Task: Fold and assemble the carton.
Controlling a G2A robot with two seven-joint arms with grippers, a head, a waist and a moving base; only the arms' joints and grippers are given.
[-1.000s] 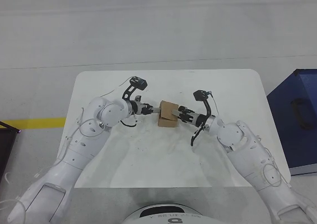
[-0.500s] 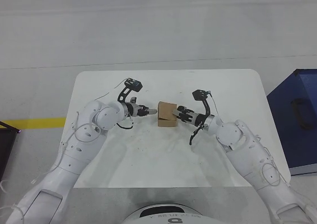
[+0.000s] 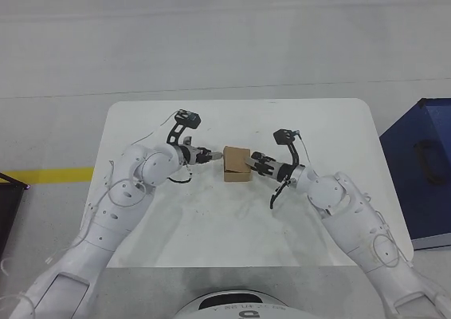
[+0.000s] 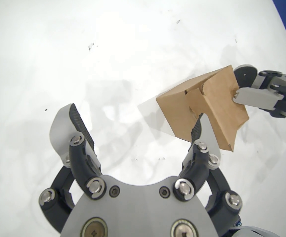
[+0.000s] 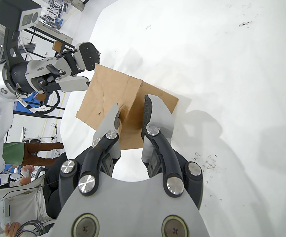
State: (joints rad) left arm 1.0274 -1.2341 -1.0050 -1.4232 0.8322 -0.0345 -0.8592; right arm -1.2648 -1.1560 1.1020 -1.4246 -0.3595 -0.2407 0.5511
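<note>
Left gripper [image 4: 136, 111]: jaws spread wide, holding nothing, drawn back a little from the carton [image 4: 207, 99] it pressed a second ago, one fingertip now just beside the box's left face. Carton: brown cardboard, partly folded, at the middle of the white table [image 3: 321, 127] between the two arms, place unchanged; right gripper [image 5: 132, 102] closed narrowly on a raised flap on the box's right side. Hard to make out: whether the left fingertip touches the cardboard; hidden: the carton's underside and the strip of flap between the right fingers.
</note>
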